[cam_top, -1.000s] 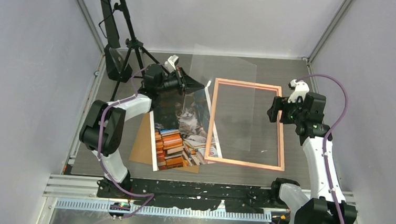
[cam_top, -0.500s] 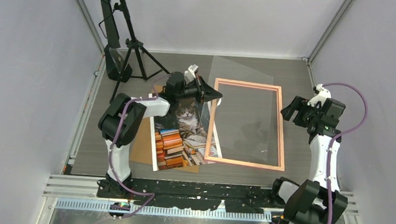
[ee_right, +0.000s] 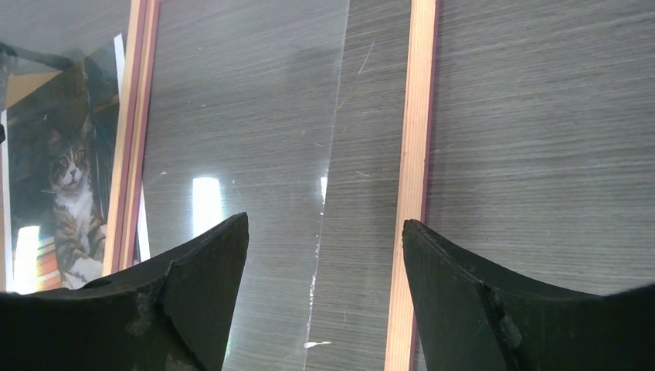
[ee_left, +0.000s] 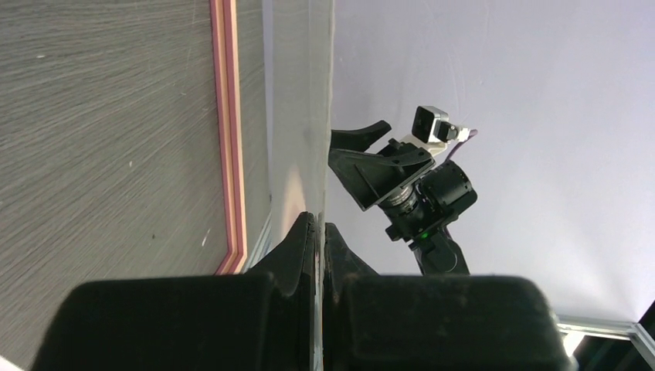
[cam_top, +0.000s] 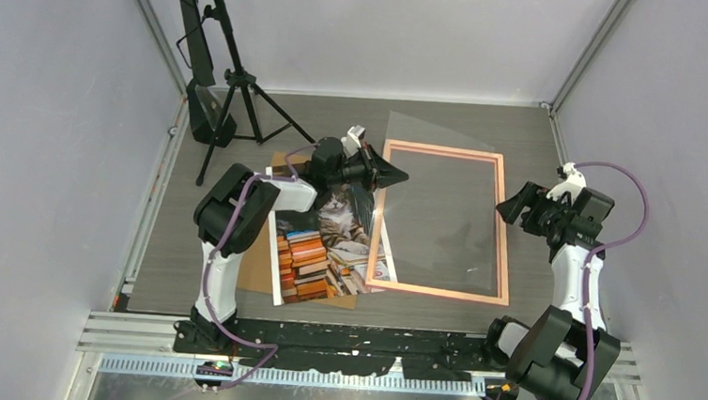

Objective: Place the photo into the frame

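Between the left fingers [ee_left: 301, 241]: the edge of a thin, rigid, transparent rectangular sheet [ee_left: 297, 93], with both black pads pinched tight on it.
left gripper [cam_top: 391, 175]: above the far end of the left rail of the thin-railed, salmon-pink rectangular frame [cam_top: 438, 292], pointing right.
clear sheet: tilted across the frame's opening, its far corner past the far rail.
right fingers [ee_right: 202, 263]: spread wide, with nothing between them.
right gripper [cam_top: 510, 202]: just beside the frame's right rail, facing the clear sheet.
frame: flat on the grey wood-grain table [cam_top: 525, 127].
photo [cam_top: 324, 240]: glossy rectangular print of a tabby cat among colourful books, face up.
photo, place: left of the frame on a plain brown backing board [cam_top: 254, 259], its near right corner crossing the frame's left rail.
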Motion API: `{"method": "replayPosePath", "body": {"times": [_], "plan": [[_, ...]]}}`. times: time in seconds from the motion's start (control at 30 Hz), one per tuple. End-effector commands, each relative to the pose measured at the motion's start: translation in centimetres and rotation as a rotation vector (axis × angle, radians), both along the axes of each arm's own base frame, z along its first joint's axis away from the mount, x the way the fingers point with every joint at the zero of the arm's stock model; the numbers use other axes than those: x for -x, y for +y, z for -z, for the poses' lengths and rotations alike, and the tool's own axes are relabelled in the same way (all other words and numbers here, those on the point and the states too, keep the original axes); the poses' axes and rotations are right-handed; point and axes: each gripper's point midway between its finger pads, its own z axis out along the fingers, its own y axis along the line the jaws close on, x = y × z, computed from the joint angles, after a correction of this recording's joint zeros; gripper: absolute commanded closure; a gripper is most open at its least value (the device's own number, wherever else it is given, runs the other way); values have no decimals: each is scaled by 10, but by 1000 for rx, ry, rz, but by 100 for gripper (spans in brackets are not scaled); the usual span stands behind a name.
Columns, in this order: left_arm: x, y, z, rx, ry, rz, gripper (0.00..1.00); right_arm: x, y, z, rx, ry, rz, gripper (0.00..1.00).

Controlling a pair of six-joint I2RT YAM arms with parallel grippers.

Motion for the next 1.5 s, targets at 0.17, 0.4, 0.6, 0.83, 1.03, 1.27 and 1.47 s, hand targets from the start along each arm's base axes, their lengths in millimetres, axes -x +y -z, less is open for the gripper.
{"method": "replayPosePath", "body": {"times": [0.17,0.4,0.6,0.83,1.03,1.27,1.47], "plan": [[-7,-15,-42,104,-104,-21,100,-11,-2,-24,21,-124,-51,21],[-15,-20,-41,129,-89,-26,100,-12,0,-17,-16,-121,-77,21],[-17,-22,-34,123,-82,-26,100,-12,-1,-9,-10,-106,-88,22],[-16,-25,-28,112,-76,-16,100,-9,4,-13,1,-136,-130,22],[-15,-28,-27,106,-75,-13,100,-7,4,-10,19,-135,-143,23],[-15,-30,-18,126,-52,-17,100,-4,1,0,12,-103,-145,23],[-16,-30,-8,121,-46,-27,100,0,-1,3,-7,-109,-138,23]]}}
